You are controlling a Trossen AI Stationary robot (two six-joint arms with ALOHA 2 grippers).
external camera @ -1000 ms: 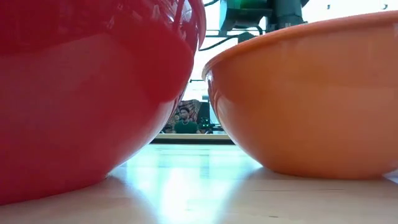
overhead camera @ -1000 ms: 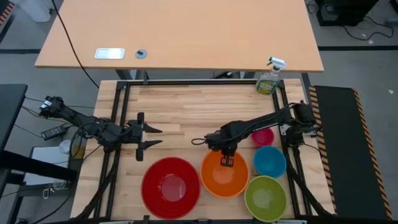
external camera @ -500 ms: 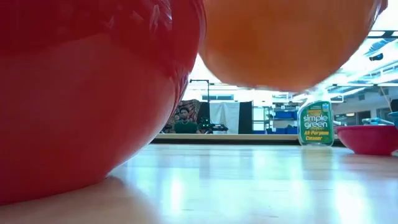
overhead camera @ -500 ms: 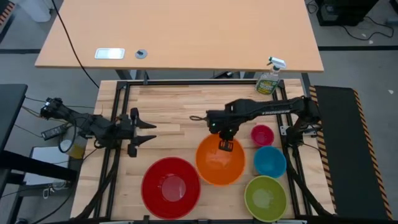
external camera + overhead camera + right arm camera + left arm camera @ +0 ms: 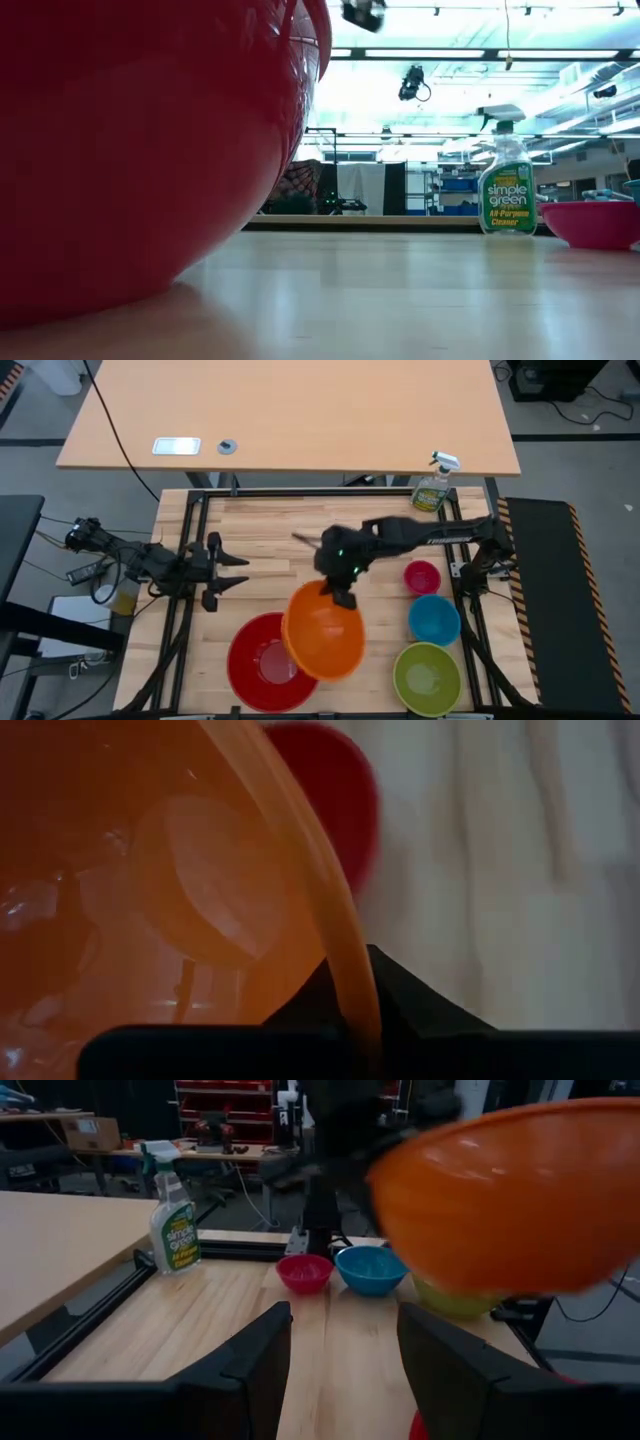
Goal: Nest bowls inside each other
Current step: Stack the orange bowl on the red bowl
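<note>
The orange bowl (image 5: 322,632) hangs tilted in the air, overlapping the right part of the red bowl (image 5: 262,665), which rests on its base on the table. My right gripper (image 5: 343,598) is shut on the orange bowl's far rim. The pink bowl (image 5: 421,576), blue bowl (image 5: 433,619) and green bowl (image 5: 427,678) stand in a line near the right edge. My left gripper (image 5: 235,570) waits open at the table's left edge, pointing level toward the bowls, with nothing between its fingers (image 5: 250,1375). My right gripper pinches the orange bowl's rim (image 5: 352,982) on its far side, one finger inside the bowl and one outside. The fingers slant down from above and from the table's far side. The bowl is lifted clear and hangs tilted below the fingers.
A green spray bottle (image 5: 432,488) stands at the far right corner. A black frame rail (image 5: 300,492) runs around the wooden top. Bare wood lies in the table's far half, between the arms.
My right gripper has risen and swung toward the table's left, tipping as it went. It has lifted the orange bowl off the table; the bowl now hangs tilted over the red bowl's right side. My left gripper has drawn back a little toward the left edge.
</note>
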